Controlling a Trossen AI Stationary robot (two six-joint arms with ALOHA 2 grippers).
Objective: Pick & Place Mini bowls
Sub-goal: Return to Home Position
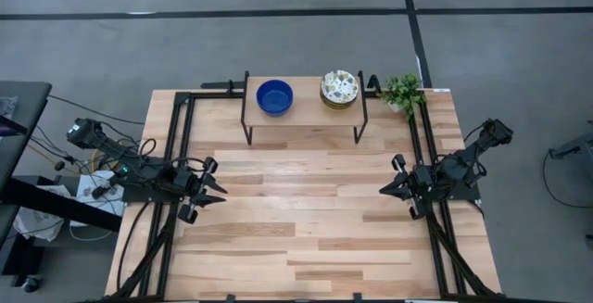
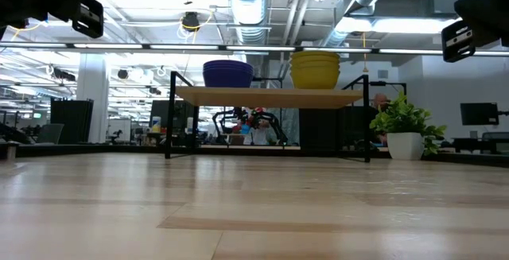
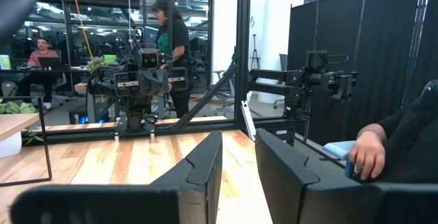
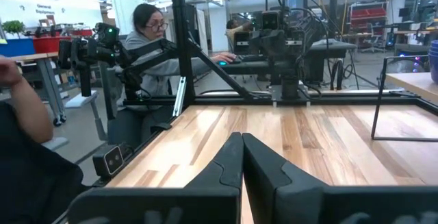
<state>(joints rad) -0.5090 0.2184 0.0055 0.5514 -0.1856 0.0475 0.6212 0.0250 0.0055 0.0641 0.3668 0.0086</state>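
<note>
Fingers of the left arm (image 3: 205, 176) stand a little apart, empty, at the middle left of the high view; fingers of the right arm (image 4: 227, 162) are pressed together, middle right. The blue bowls (image 1: 274, 97) and floral bowls (image 1: 339, 89) sit stacked on the shelf (image 1: 306, 110), upper centre.

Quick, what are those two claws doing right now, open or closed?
Left gripper: open a little, holding nothing.
Right gripper: shut, holding nothing.
</note>
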